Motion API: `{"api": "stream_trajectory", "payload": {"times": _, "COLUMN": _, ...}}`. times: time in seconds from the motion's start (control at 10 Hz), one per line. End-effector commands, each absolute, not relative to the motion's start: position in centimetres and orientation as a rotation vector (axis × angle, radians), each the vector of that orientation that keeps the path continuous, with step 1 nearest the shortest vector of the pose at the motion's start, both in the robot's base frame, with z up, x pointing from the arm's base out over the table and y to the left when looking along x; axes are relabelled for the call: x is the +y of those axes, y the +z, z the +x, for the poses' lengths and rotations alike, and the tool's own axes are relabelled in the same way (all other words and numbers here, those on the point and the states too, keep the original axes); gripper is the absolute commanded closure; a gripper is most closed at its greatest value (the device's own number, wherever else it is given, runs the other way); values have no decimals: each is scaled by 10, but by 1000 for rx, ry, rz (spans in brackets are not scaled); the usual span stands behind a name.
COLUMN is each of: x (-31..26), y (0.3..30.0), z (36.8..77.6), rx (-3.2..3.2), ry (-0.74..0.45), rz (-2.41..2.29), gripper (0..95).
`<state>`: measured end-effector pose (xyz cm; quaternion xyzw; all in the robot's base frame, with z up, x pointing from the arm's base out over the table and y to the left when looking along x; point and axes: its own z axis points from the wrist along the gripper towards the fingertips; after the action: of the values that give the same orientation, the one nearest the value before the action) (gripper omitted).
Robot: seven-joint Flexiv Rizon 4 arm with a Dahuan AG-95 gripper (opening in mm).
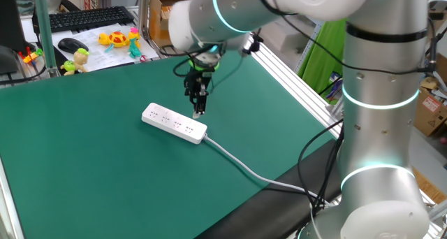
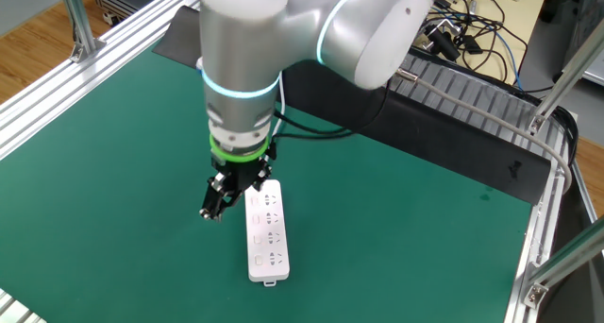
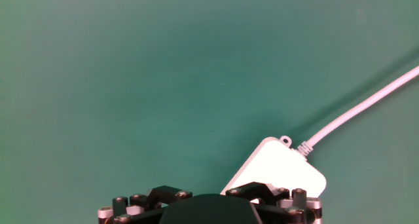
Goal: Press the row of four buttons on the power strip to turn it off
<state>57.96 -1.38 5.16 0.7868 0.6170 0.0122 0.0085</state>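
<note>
The white power strip (image 1: 174, 124) lies flat on the green mat, and its thick white cable (image 1: 241, 165) runs off toward the table's near right edge. The row of four buttons (image 2: 256, 230) shows only as faint small squares along one side of the strip (image 2: 267, 230). My gripper (image 1: 199, 110) hangs low over the strip's cable end, just off its far edge. In the other fixed view the gripper (image 2: 234, 193) stands open with nothing between its fingers. The hand view shows only the strip's rounded end (image 3: 278, 164) and the cable (image 3: 366, 106), with my gripper's black fingers along the bottom.
A black keyboard (image 1: 91, 19), a mouse (image 1: 72, 45) and small toys (image 1: 119, 38) lie beyond the mat's far left corner. A cardboard box (image 1: 164, 15) stands at the back. Aluminium rails (image 2: 491, 125) border the mat, and my arm's base (image 1: 380, 127) stands at the right.
</note>
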Motion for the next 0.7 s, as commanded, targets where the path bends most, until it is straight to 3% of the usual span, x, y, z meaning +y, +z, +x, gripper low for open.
{"api": "stream_trajectory", "payload": {"times": 0.1, "x": -14, "y": 51, "z": 580, "rx": 1907, "ry": 45, "rz": 2540, "gripper": 0}}
{"api": "stream_trajectory", "payload": {"times": 0.7, "x": -14, "y": 50, "z": 580, "rx": 1923, "ry": 90, "rz": 2534, "gripper": 0}}
